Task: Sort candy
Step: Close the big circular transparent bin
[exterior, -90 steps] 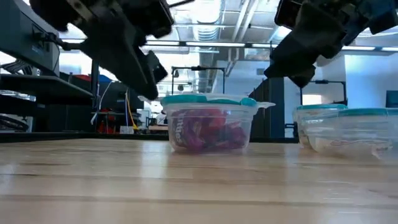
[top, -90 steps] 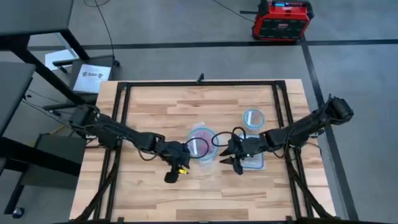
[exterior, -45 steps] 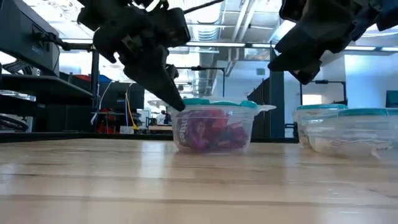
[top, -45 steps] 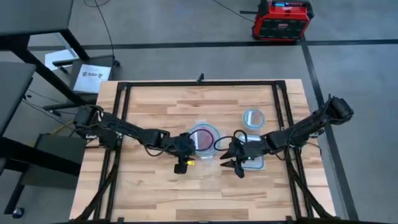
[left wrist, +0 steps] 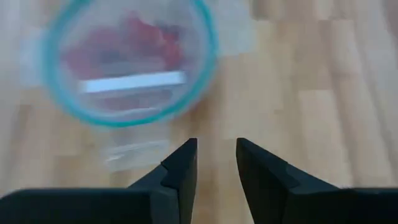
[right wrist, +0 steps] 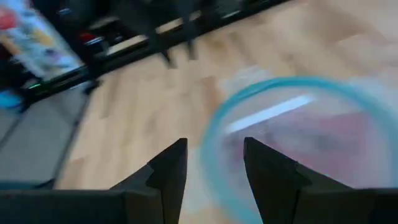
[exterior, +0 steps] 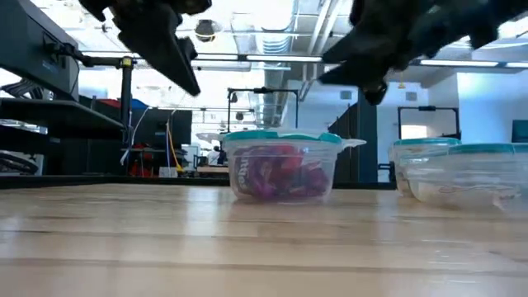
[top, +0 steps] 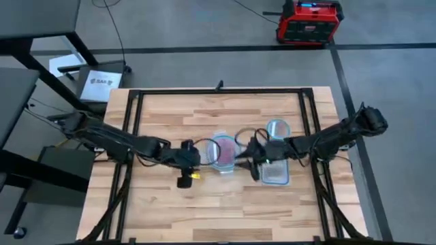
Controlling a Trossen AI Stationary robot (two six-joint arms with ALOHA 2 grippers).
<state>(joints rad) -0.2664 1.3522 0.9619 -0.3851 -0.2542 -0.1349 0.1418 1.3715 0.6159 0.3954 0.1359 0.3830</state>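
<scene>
The candy, in red and purple wrappers, lies inside a clear round bowl with a teal rim that stands on the table's middle. My left gripper hovers just left of this bowl, open and empty, with the bowl ahead of its fingers. My right gripper hovers just right of the bowl, also open and empty, with the bowl's rim ahead of it. In the low view both grippers hang well above the bowl's top.
A second round bowl stands at the far right of the candy bowl. A clear rectangular tub stands under my right arm. A black frame borders the table top. The near half of the table is bare wood.
My left gripper has risen from the bowl's near side and gone toward the table's left and far edges, ending beside the bowl. My right gripper has risen and gone toward the far edge, closing in on the bowl's right side.
</scene>
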